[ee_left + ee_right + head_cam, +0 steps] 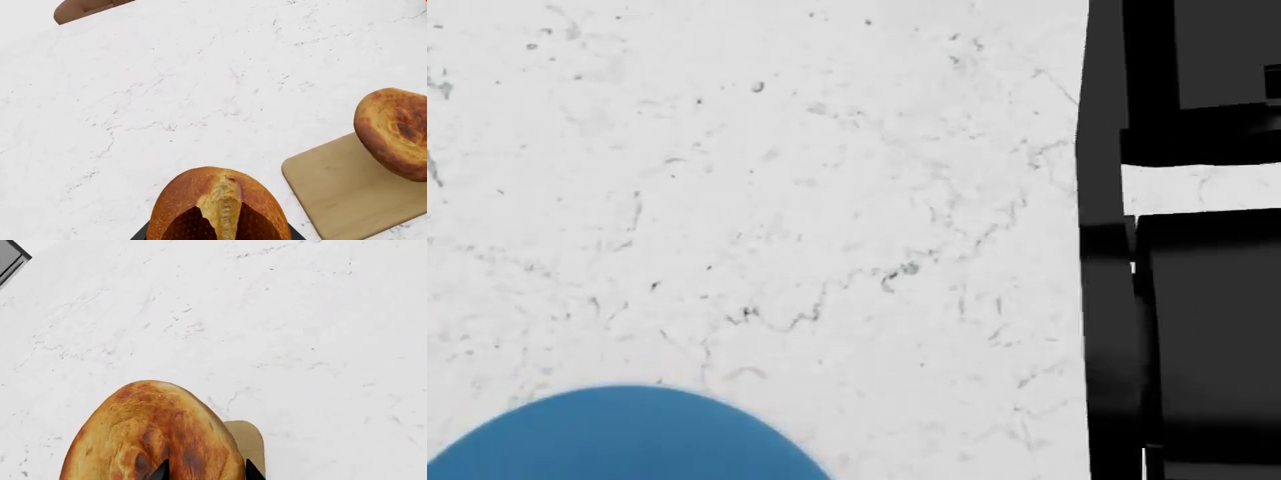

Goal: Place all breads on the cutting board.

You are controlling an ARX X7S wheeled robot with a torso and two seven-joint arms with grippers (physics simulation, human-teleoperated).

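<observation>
An orange-brown oval loaf (217,205) with a pale split along its top fills the jaws of my left gripper (217,237). Only dark finger edges show on either side of it. Beside it lies the light-wood cutting board (343,195). A round golden-brown bread (397,132) with dark spots hangs tilted over the board's far end. In the right wrist view the same round bread (150,435) sits between the black fingertips (160,472) of my right gripper (205,472), which is shut on it. A corner of the cutting board (250,442) shows under it. Neither gripper appears in the head view.
White marble counter (761,200) spreads all around. A blue round thing (627,440) lies at the head view's near left, and a black appliance (1188,330) stands on the right. A brown rounded thing (83,9) is cut off at the left wrist frame's edge.
</observation>
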